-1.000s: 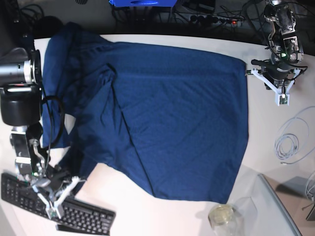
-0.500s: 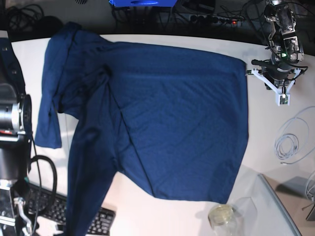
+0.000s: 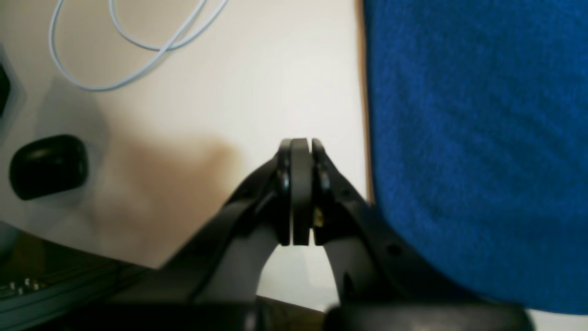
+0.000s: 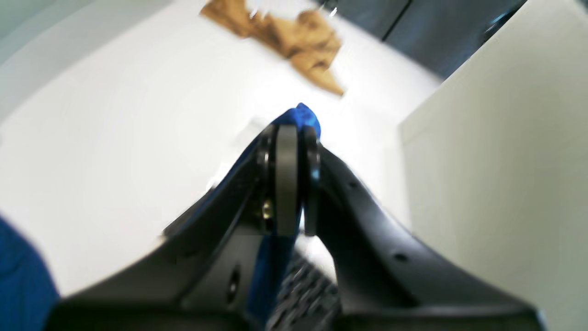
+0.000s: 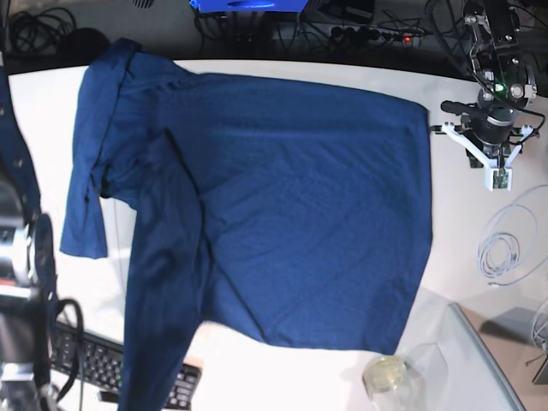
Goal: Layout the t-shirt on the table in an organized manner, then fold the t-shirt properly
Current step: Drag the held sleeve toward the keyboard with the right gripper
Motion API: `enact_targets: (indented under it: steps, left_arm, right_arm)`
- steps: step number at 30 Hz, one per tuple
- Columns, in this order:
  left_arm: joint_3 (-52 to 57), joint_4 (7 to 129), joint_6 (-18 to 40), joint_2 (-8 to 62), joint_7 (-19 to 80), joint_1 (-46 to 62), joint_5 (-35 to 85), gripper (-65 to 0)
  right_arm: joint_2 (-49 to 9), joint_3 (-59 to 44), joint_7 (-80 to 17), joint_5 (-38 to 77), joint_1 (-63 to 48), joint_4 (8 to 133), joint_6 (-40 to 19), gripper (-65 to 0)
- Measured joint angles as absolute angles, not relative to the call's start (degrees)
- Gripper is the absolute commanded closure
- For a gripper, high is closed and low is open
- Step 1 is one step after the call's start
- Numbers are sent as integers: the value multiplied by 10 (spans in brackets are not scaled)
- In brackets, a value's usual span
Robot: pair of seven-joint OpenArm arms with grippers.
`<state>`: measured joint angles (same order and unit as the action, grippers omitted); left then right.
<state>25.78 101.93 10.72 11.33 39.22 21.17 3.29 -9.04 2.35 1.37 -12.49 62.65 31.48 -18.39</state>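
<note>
The right tool (image 4: 287, 184) is clenched on a fold of the t-shirt (image 5: 282, 205), lifted above the white tabletop (image 5: 479, 223). The left tool (image 3: 299, 193) is clenched on nothing, just beside the shirt's edge.

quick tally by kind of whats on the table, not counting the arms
t-shirt: 1
keyboard: 1
white cable coil: 1
clear jar: 1
black mouse-like object: 1
Total: at least 5 things on the table

Dark cable clutter (image 5: 360, 30) behind; grey stand (image 5: 501, 360) at corner.
</note>
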Motion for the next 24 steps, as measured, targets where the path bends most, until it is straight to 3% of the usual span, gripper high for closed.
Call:
enact_targets:
  steps: [3, 9, 19, 24]
  left_arm:
    - [258, 1029, 108, 113, 393, 224, 30, 0]
    - [258, 1029, 108, 113, 393, 232, 30, 0]
    - [258, 1030, 107, 110, 392, 234, 32, 0]
    - [257, 1030, 107, 99, 392, 238, 32, 0]
  right_arm:
    - [-91, 22, 41, -132, 654, 286, -181, -9]
    - [-88, 26, 81, -133, 659, 270, -94, -9]
    - [-88, 26, 111, -133, 711, 272, -90, -11]
    - [-86, 26, 103, -131, 648, 213, -89, -99]
